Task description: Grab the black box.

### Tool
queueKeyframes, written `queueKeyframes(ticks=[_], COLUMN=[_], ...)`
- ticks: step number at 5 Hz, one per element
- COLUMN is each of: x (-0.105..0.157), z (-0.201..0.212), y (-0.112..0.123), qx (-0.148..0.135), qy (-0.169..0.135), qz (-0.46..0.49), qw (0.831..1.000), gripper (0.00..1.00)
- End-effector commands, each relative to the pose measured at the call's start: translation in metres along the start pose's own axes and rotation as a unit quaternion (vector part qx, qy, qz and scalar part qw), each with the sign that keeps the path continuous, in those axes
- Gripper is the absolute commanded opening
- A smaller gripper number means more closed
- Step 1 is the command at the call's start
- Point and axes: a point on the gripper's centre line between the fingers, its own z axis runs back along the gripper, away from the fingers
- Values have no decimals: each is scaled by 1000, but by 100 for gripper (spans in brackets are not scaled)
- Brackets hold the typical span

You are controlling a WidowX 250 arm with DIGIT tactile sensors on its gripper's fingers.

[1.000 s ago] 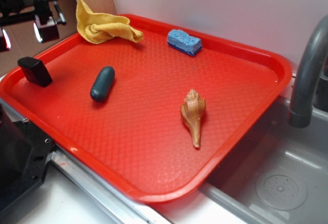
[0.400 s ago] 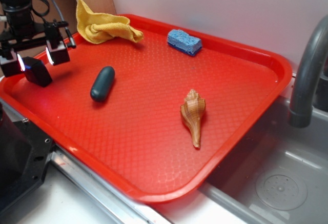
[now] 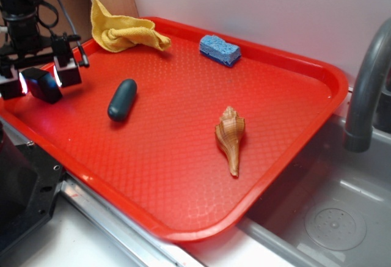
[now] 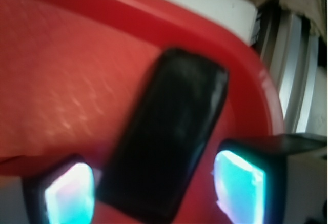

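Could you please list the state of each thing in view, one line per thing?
pincer: open, a finger on each side of the black box
black box: on the tray near its edge, not lifted
dark oval capsule: lying flat, untouched
yellow cloth: crumpled at the tray's corner
blue sponge: lying flat
seashell: on its side
red tray: beside the sink

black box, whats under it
The red tray: the black box rests near its raised edge, between the open gripper's fingers. The patch of tray directly beneath the box is covered.
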Motion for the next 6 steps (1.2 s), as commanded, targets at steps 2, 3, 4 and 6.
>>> queueKeyframes(ticks=[2, 3, 4, 6], x=[3, 2, -14, -100], z=[-6, 2, 56, 162], y=[11, 10, -15, -55], qx=[27, 17, -19, 7], qy=[-17, -14, -26, -82], qz=[5, -3, -75, -280], qw=[999, 1000, 997, 957], gripper=[0, 0, 0, 0])
